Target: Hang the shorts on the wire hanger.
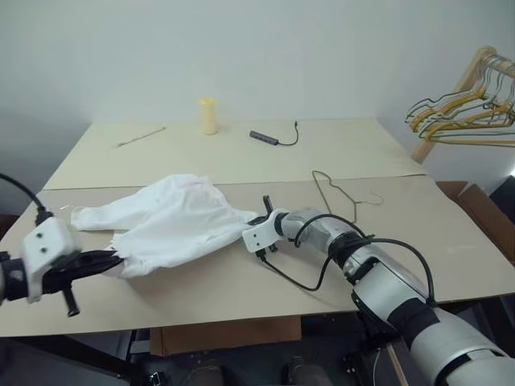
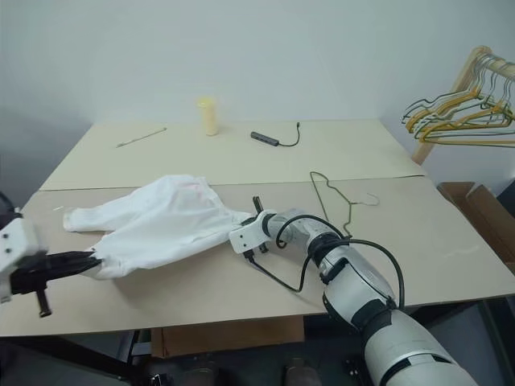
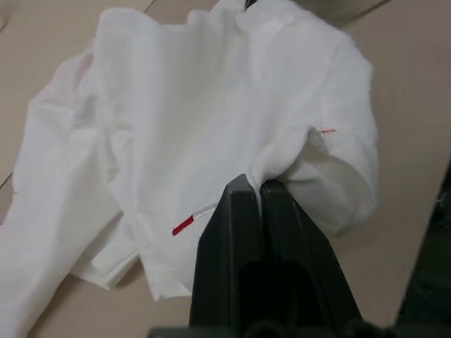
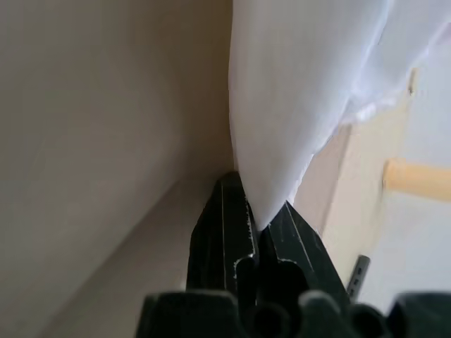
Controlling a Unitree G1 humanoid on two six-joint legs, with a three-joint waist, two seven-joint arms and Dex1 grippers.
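Left eye view | step: shorts [image 1: 173, 221] pinched at both ends, mid-table | left gripper [image 1: 113, 259] clamped on 8 o'clock edge | right gripper [image 1: 259, 223] clamped on 3 o'clock corner | wire hanger [image 1: 342, 195] lies apart at 2 o'clock | next: likely lift, spread, carry the fabric toward the hanger.

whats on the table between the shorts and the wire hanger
The right hand, shut on the shorts, lies between them and the wire hanger; past it the table is bare, in the left eye view.
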